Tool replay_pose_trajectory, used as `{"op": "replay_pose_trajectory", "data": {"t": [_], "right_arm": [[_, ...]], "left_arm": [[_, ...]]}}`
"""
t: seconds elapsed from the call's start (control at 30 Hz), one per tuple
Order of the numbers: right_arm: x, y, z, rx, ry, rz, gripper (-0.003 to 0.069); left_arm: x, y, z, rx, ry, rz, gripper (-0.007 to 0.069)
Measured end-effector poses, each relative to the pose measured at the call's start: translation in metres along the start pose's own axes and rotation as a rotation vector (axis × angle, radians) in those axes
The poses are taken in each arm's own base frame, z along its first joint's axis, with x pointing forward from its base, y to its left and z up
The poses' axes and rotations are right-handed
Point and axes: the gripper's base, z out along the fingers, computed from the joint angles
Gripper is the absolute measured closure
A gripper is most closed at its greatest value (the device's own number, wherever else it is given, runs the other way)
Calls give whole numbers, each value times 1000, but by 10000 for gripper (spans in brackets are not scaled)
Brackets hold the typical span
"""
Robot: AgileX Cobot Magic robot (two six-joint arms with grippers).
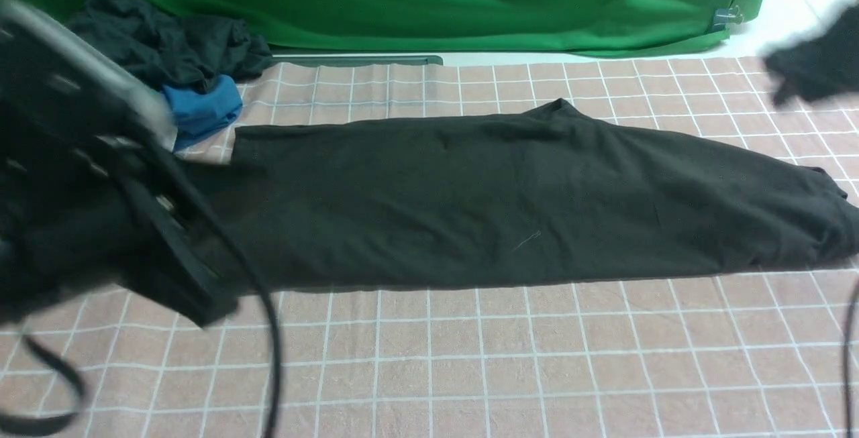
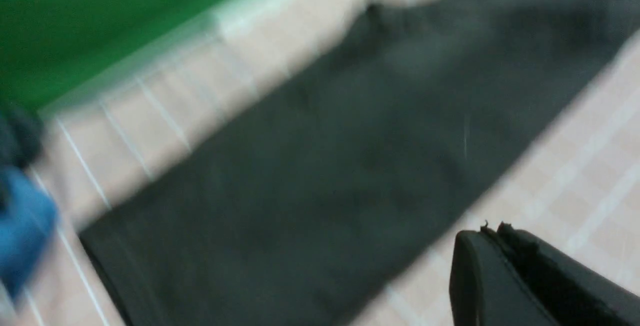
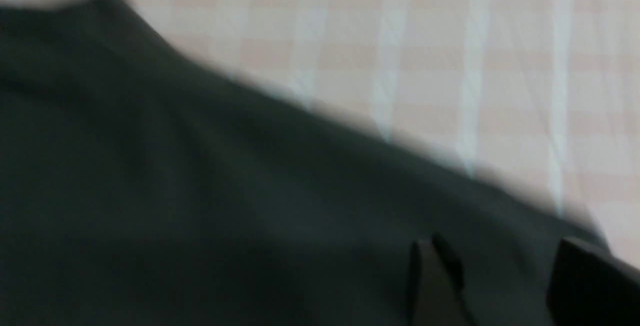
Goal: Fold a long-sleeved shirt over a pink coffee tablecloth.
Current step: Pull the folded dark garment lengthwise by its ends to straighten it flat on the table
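Note:
The long-sleeved shirt lies flat as a long black band across the pink coffee tablecloth. Its sleeve ends are at the right and no print shows. My left arm is blurred over the shirt's left end. In the left wrist view the left gripper is shut with only lint at its tips, above the cloth beside the shirt. My right gripper is a raised blur past the shirt's right end. Its wrist view shows the right gripper open over the shirt, with nothing between its fingers.
A heap of black garments with a blue one sits at the back left corner. The green backdrop cloth hangs along the far edge. A black cable loops down from the left arm over the cloth's front left.

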Motion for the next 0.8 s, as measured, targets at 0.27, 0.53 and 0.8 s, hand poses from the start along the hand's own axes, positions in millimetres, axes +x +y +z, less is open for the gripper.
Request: {"op": "replay_pose_trajectory", "data": {"t": [0.27,0.53,0.8], "right_arm": [[36,-46,43,45,99,125,-8],[34,-54,90,66,44,116,-19],[32,-50,94,56,33,119,250]], "left_arm": [[-16,0,-33,-51,-163,36,608],[-15,0,-33,-48,-157,46,608],[-14,-1,-33,-41,-140,59,608]]}}
